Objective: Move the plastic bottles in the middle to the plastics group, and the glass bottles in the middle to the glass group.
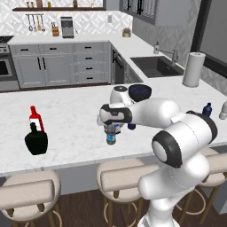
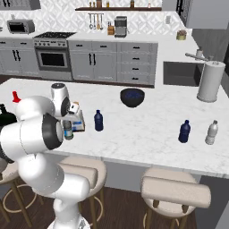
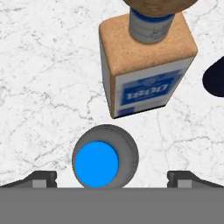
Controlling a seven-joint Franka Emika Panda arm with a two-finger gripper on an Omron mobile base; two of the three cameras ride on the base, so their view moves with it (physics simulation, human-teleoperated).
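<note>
The clear greyish plastic bottle (image 3: 105, 162) with a blue cap and label band (image 1: 111, 138) stands on the island counter (image 1: 71, 111). My gripper (image 3: 112, 178) hangs just above it, open, with a fingertip (image 3: 41, 178) on each side and neither touching. Just beyond stands the flat cork-stoppered glass bottle (image 3: 146, 65) (image 2: 77, 119). The solid dark blue bottle (image 2: 98, 120) is to its right. The glass group, a red bottle (image 1: 34, 118) and a black squat bottle (image 1: 36, 142), sits at the left. The plastics group, a dark-blue bottle (image 2: 184, 131) and a pale bottle (image 2: 211, 132), stands at the right.
A dark blue bowl (image 2: 132, 97) sits farther back on the counter. A paper towel roll (image 2: 211, 81) stands by the sink (image 1: 156, 66). Stools (image 1: 124, 177) line the counter's near edge.
</note>
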